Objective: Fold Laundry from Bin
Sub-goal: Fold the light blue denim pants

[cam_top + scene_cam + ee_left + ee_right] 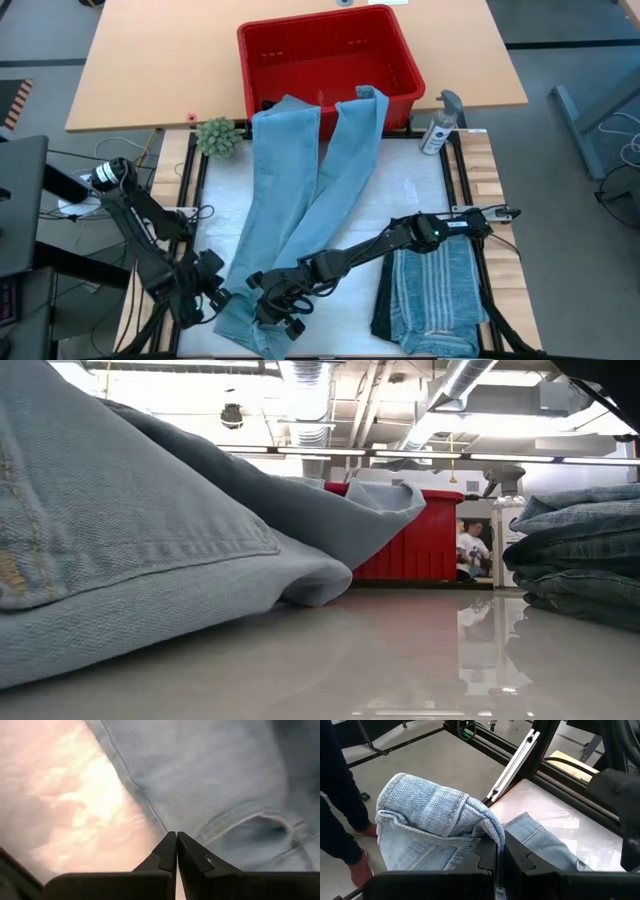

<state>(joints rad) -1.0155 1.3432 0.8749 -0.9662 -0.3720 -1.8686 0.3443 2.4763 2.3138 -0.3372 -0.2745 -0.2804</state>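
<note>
Light blue jeans (300,190) lie lengthwise on the table, their leg ends over the near rim of the red bin (330,55) and their waist at the near left. My right gripper (275,305) is shut on the waist end. My left gripper (176,840) hangs shut just left of the waist (210,295), above the jeans' edge (135,785), with nothing between its fingers. In the low view the jeans (150,540) rise at the left in front of the bin (410,535). My right gripper pinches a bunched fold of the jeans' waist end (492,832) between its two fingers, several layers together. The fingers slant downward from the table's right side. The pinched denim stands lifted and drapes over the fingers, while the legs stay on the table.
A folded blue-grey striped garment on a dark one (435,290) lies at the near right. A spray bottle (440,122) stands right of the bin, a small green plant (217,137) left of it. A person's leg (335,820) shows beyond the table's near edge.
</note>
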